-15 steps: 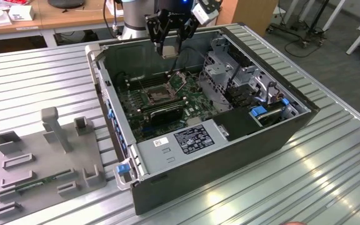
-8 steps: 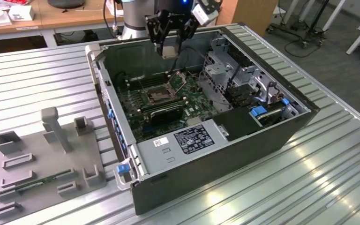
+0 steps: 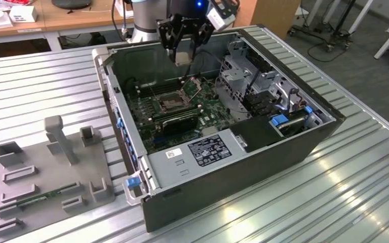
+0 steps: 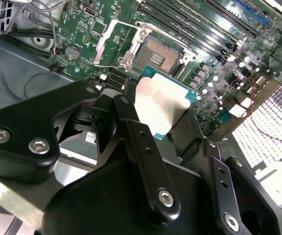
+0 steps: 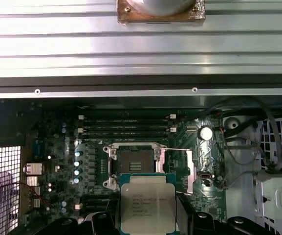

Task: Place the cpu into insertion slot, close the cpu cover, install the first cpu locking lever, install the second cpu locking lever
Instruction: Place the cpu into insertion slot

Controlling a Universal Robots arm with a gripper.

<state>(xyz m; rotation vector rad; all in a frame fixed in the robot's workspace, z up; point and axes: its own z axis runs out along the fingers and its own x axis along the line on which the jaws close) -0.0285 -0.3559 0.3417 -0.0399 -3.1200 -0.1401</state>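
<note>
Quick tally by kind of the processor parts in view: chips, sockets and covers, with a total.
cpu: 1
insertion slot: 1
cpu cover: 1
Total: 3

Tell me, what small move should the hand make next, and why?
Probably lower the cpu toward the slot. The hand grips the cpu above the open case, the slot looks bare, and the cover is swung open, so the way in seems free.
</note>
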